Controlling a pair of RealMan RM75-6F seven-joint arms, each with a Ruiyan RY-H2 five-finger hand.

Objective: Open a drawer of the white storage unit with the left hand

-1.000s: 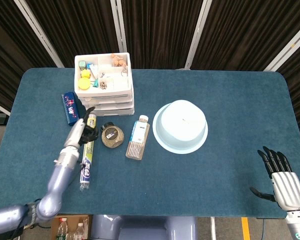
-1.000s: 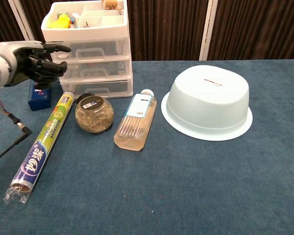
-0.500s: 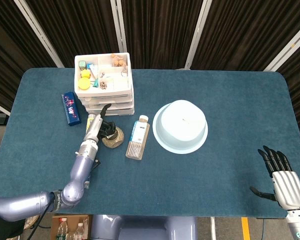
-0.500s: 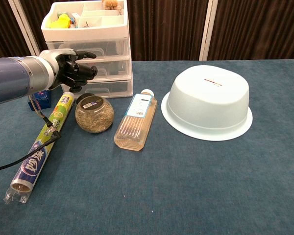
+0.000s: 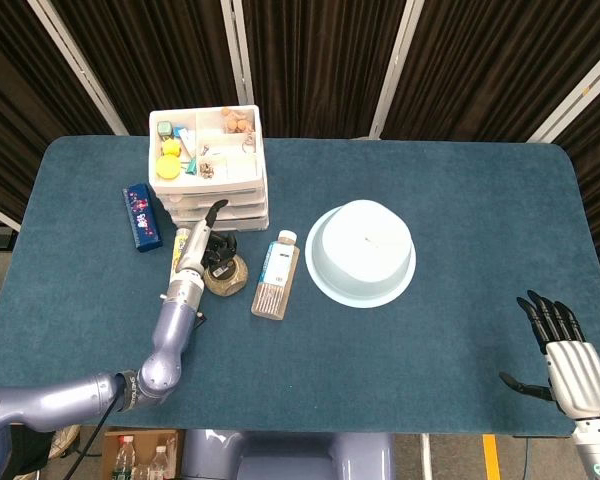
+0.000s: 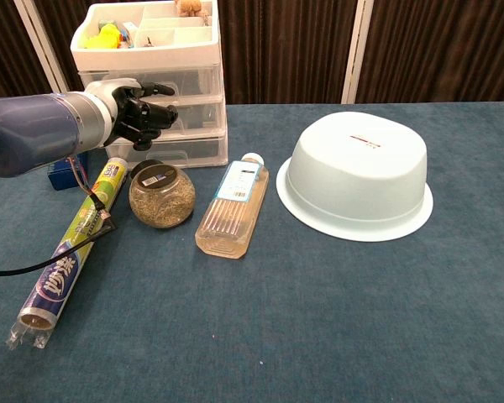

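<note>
The white storage unit (image 6: 164, 63) stands at the back left, with an open tray of small items on top and three clear drawers below, all pushed in. My left hand (image 6: 143, 113) hovers right in front of the middle drawer (image 6: 185, 113), its fingers curled in and one stretched out along the top. Whether it touches the drawer handle is not visible. From above, my left hand (image 5: 208, 240) lies between the storage unit (image 5: 212, 170) and the jar. My right hand (image 5: 565, 360) hovers over the table's front right corner, fingers spread, holding nothing.
In front of the unit sit a round jar (image 6: 161, 195), a lying clear bottle (image 6: 231, 206) and a long film roll (image 6: 71, 248). A blue box (image 5: 140, 215) lies left of the unit. An upturned white bowl (image 6: 359, 172) sits mid-table.
My left hand has swung from the left, near the blue box, rightward to the front of the drawers. The drawers have not moved, nor has the right hand.
</note>
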